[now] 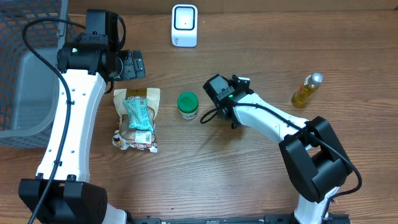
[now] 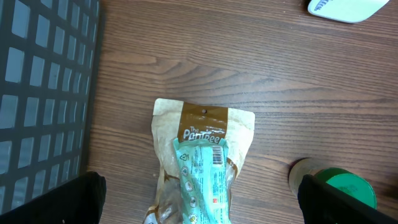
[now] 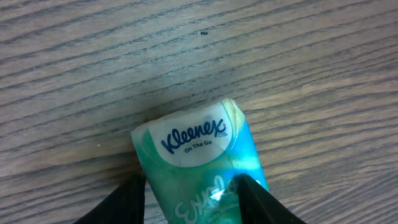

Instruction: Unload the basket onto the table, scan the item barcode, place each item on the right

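Teal Kleenex pocket pack (image 3: pixel 198 158), logo up, at the right gripper's fingers

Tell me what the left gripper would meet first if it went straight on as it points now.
Probably the brown snack pouch, lying ahead between the left gripper's open fingers in the wrist view. Depth is unclear, so the table could come first.

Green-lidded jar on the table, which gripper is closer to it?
Right. The right gripper, opening at a tissue pack, is just beside the green-lidded jar; the open left gripper hangs farther off, beyond the far end of the snack bag.
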